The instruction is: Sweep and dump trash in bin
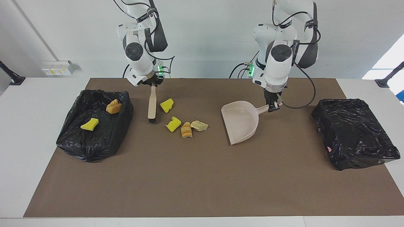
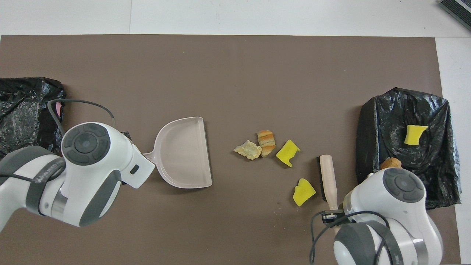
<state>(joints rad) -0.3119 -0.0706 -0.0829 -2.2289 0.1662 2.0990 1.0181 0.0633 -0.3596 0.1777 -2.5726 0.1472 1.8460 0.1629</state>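
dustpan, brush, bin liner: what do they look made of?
Dustpan: likely molded plastic, beige, smooth with a faint sheen; thin raised rim.
Brush: pale matte handle, wood by the look, though plastic is possible; short dark bristles at its tip.
Bin liner: thin black plastic film, glossy and crinkled, with bright glints on the folds.

A beige plastic dustpan (image 2: 186,152) is held open toward four yellow and tan trash pieces (image 2: 267,142) beside a wooden-handled brush (image 2: 327,176).
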